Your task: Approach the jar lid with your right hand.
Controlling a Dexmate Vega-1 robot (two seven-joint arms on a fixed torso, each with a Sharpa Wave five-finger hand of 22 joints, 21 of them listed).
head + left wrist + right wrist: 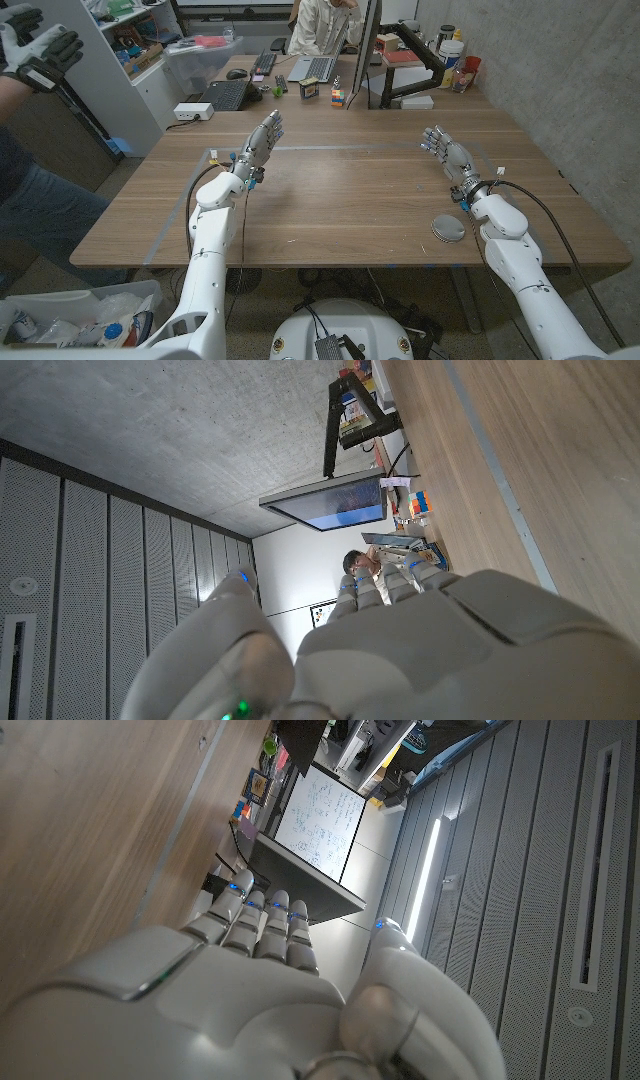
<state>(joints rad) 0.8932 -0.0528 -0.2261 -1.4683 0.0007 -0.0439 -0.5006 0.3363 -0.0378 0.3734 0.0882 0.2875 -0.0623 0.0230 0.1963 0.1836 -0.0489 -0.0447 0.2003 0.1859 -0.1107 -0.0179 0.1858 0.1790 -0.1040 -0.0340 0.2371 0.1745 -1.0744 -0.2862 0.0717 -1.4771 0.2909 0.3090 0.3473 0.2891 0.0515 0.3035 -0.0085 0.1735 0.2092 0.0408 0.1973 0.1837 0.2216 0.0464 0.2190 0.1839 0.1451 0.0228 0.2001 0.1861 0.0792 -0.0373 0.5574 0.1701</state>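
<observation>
Head view: the right hand [443, 148] stands open over the bench [340, 200], fingers spread and extended away from the robot, holding nothing. The jar lid [449, 227], a flat grey disc, lies on the bench near the robot-side edge, nearer the robot than that hand and just beside the right forearm, not touching it.

Judgement: the approach is not yet begun. To do it well, the hand should draw back toward the robot and lower over the lid, fingers kept apart, wrist clearing the cable by the forearm. A low, thin lid slides easily, so the descent should be slow.

The left hand [262, 140] is likewise open, well apart from the lid across the bench.
</observation>
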